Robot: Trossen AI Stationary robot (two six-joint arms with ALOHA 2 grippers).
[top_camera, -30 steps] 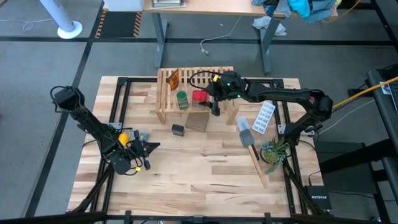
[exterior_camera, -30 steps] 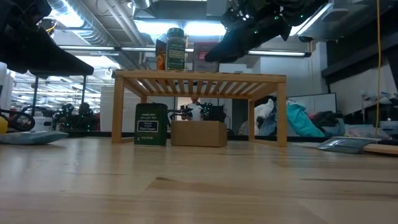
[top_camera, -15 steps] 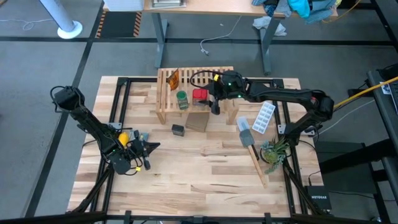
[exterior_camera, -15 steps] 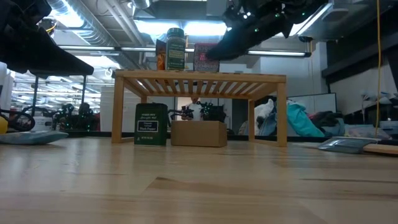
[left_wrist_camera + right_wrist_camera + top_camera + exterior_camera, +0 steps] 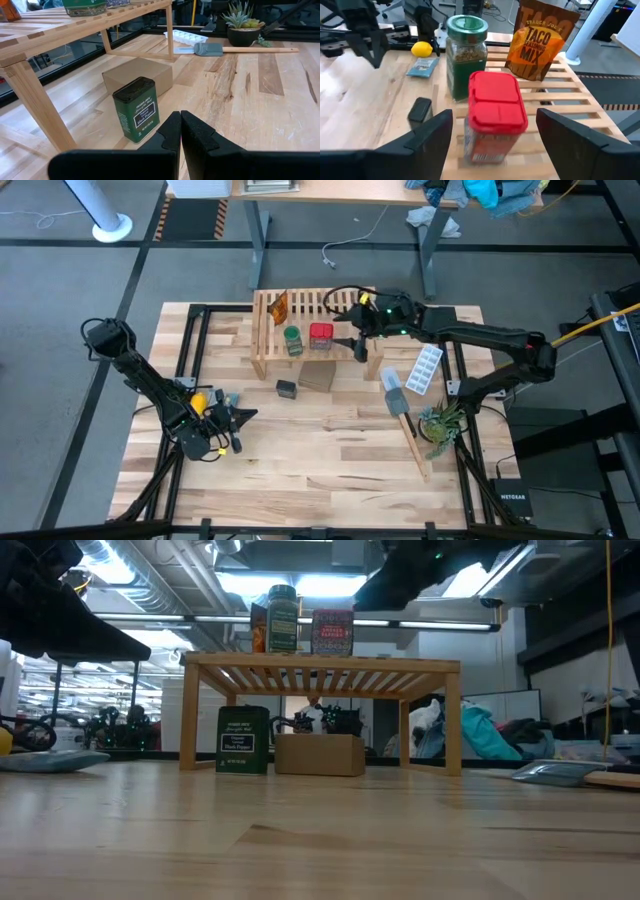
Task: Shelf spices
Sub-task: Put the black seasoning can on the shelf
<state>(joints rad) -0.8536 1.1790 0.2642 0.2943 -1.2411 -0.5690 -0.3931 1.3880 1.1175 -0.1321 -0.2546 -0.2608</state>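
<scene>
The shelf [image 5: 300,320] stands at the far side of the worktop [image 5: 320,455]. On its slatted top are three spices: the orange packet [image 5: 280,306] at the far left end, the green jar [image 5: 293,340] nearer the front, and the red jar [image 5: 321,334] just beside the green one, upright. The dark box-like jar [image 5: 136,115] stands on the worktop in front of the shelf, next to a cardboard box [image 5: 317,373] that sits partly under the shelf.

The right gripper [image 5: 357,346] hovers above the shelf just right of the red jar, its fingers [image 5: 432,137] spread wide on either side of the jar and apart from it, holding nothing.

The left gripper [image 5: 240,416] waits low over the worktop's left part, its fingers [image 5: 170,132] pressed together and empty, pointing toward the dark jar. A lemon [image 5: 199,402] and a small blue packet [image 5: 231,398] lie near it.

To the right lie a white ice-cube tray [image 5: 426,368], a spatula [image 5: 402,412] and a small plant [image 5: 440,423].
</scene>
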